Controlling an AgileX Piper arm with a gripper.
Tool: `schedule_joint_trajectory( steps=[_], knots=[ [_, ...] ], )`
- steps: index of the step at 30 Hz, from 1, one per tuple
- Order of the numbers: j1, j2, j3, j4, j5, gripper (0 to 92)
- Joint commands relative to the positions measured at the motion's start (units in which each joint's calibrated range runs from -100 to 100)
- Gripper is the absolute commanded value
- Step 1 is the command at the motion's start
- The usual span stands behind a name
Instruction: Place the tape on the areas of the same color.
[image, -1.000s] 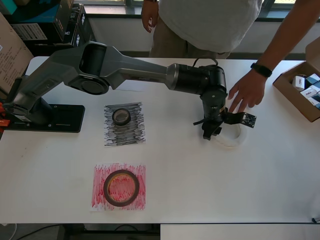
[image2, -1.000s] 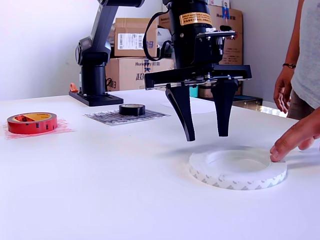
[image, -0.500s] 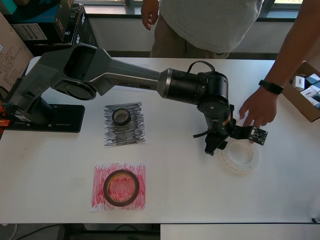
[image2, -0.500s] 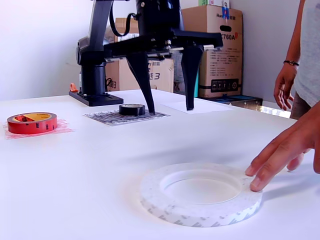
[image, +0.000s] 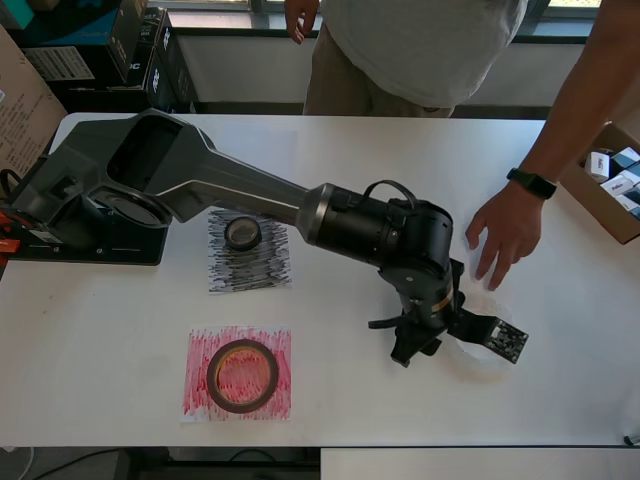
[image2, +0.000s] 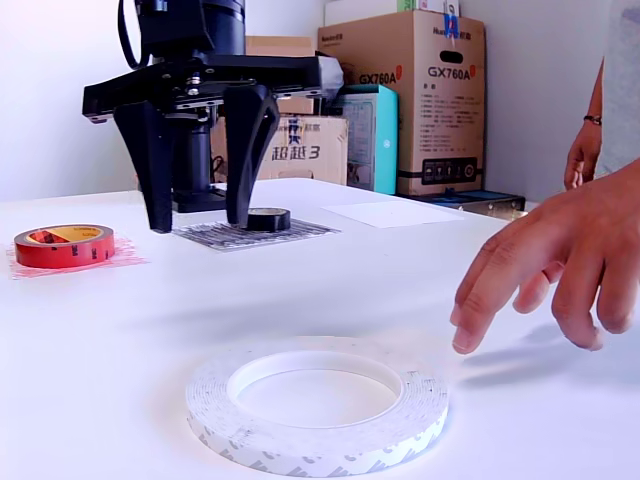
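Over the right part of the tabletop (image: 120, 400), as the overhead view shows it, the gripper (image: 412, 345) hangs with its tip pointing down, and the big white tape roll (image: 487, 352) lies just beyond it on that view's right, mostly hidden under the small camera bracket. A second ago the roll lay farther up the tabletop and the arm stood there with it; a person's hand (image: 505, 230) has since slid it toward the near edge, the arm has followed, and the hand now floats above and clear of it. Well off to the gripper's other side, the small black roll (image: 242, 233) sits on the black scribbled patch (image: 250, 270) and the dark-red roll (image: 242, 375) on the red scribbled patch (image: 200, 395), so two of the three pairs already look settled.

From the exterior view, the gripper (image2: 198, 226) is wide, holding nothing, well above the tabletop (image2: 120, 330), with its fingers pointing down at a slight tilt. The white roll (image2: 318, 405) lies flat, in front of it and toward this view's right, apart from it. The hand (image2: 545, 270) hovers near the roll without touching. Behind the gripper the black roll (image2: 265, 219) and, to this view's left, the red roll (image2: 63, 245) rest on their patches. A plain white sheet (image2: 385, 213) lies farther back on this view's right, probably the white roll's goal. The roll's new spot means the reach must be lined up afresh before any grasp.
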Motion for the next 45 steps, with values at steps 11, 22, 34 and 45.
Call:
schedule_joint_trajectory(
  steps=[11, 22, 34, 45],
  knots=[
    [-3.2, 0.0, -0.1, 0.2, -0.2, 54.1],
    [-0.8, 0.7, -6.8, -0.6, 0.0, 54.1],
    [0.7, 4.4, -15.5, -6.1, -0.9, 54.1],
    [1.2, 6.7, -16.6, -10.5, -6.9, 54.1]
  ],
)
